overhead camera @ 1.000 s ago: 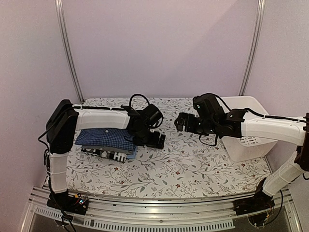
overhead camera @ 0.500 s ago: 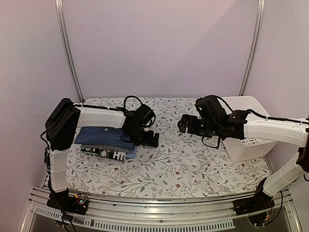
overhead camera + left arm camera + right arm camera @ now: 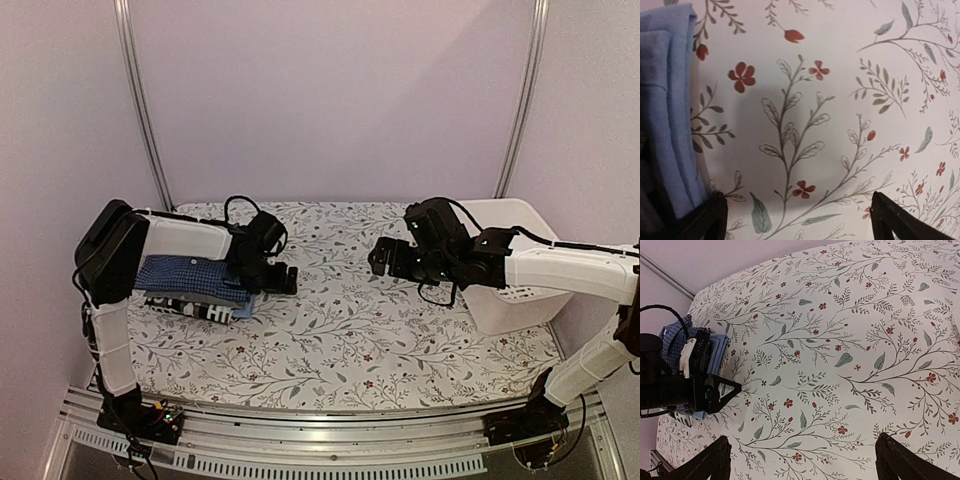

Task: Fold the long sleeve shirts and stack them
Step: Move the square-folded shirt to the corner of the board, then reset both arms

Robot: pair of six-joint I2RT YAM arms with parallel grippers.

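A stack of folded long sleeve shirts (image 3: 190,285) lies at the table's left, with the dark blue fine-check shirt (image 3: 178,273) on top and a dark-striped one (image 3: 195,310) below. The stack's light blue folded edge (image 3: 670,115) fills the left of the left wrist view. My left gripper (image 3: 285,280) is open and empty, low over the cloth just right of the stack. My right gripper (image 3: 378,257) is open and empty above the table's middle. In the right wrist view the stack (image 3: 677,342) and the left gripper (image 3: 715,390) show at the left.
A white plastic basket (image 3: 510,265) stands at the right side of the table, behind my right arm. A flower-patterned cloth (image 3: 350,340) covers the table. Metal frame posts rise at the back corners.
My left gripper has slid left, pushing the stack of shirts toward the left edge. My right gripper has shifted slightly and stays open.
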